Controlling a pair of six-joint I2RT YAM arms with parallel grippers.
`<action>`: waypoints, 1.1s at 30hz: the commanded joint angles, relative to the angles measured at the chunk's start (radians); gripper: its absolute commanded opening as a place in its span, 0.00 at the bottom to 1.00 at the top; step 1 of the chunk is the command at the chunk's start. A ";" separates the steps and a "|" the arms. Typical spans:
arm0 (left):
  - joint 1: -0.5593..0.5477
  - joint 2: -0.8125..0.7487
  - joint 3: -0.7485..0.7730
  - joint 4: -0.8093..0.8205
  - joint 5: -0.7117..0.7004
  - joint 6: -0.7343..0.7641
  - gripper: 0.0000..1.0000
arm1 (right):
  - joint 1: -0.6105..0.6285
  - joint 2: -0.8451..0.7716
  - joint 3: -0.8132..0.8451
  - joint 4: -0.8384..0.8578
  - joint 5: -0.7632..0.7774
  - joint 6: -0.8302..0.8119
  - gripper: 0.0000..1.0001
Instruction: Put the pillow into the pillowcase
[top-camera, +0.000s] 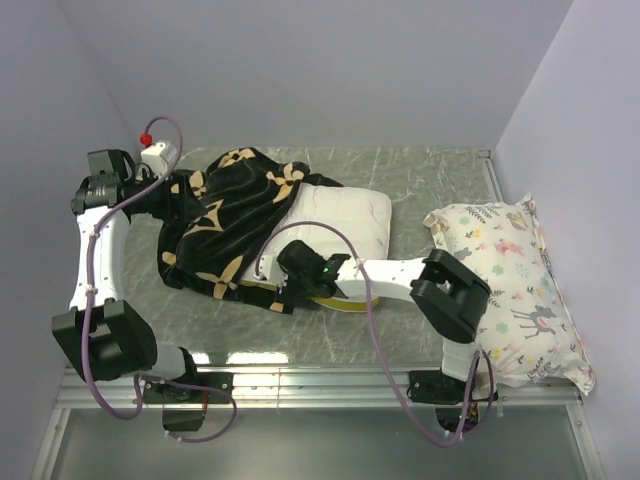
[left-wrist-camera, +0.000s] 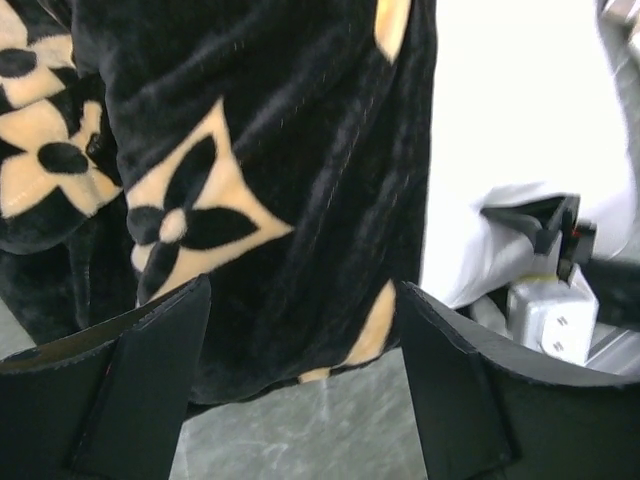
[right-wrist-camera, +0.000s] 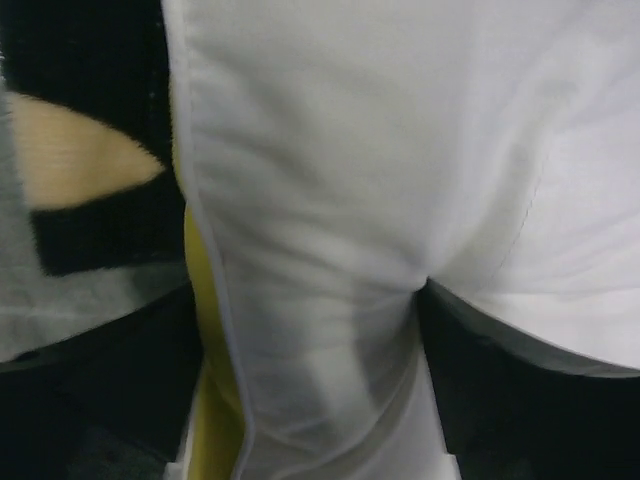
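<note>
So the pillow (top-camera: 345, 215) is lying in the middle of the table (top-camera: 420, 175). Its left part is covered by the pillowcase (top-camera: 225, 215) and the right part is sticking out bare. The right gripper (right-wrist-camera: 310, 330) has its jaws spread wide, with the pillow's yellow-banded near edge sitting between them. The left gripper (left-wrist-camera: 303, 290) is at the pillowcase's left side, jaws parted wide too, plush fabric below the empty gap. A deer-print pillow (top-camera: 510, 290) sits well off to the right.

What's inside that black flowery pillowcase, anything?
The white quilted pillow has its left end covered by the pillowcase; its right part lies bare. How far it reaches in, and whether it is truly inside or only underneath, the black plush hides.
</note>
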 joint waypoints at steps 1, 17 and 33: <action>0.005 -0.087 -0.051 -0.044 0.032 0.195 0.80 | -0.018 0.079 0.071 0.017 0.020 -0.002 0.78; -0.460 -0.547 -0.639 -0.026 -0.215 0.912 0.75 | -0.267 0.119 0.461 -0.305 -0.677 0.255 0.00; -0.827 -0.302 -0.895 0.580 -0.548 1.040 0.78 | -0.293 0.110 0.484 -0.365 -0.764 0.239 0.00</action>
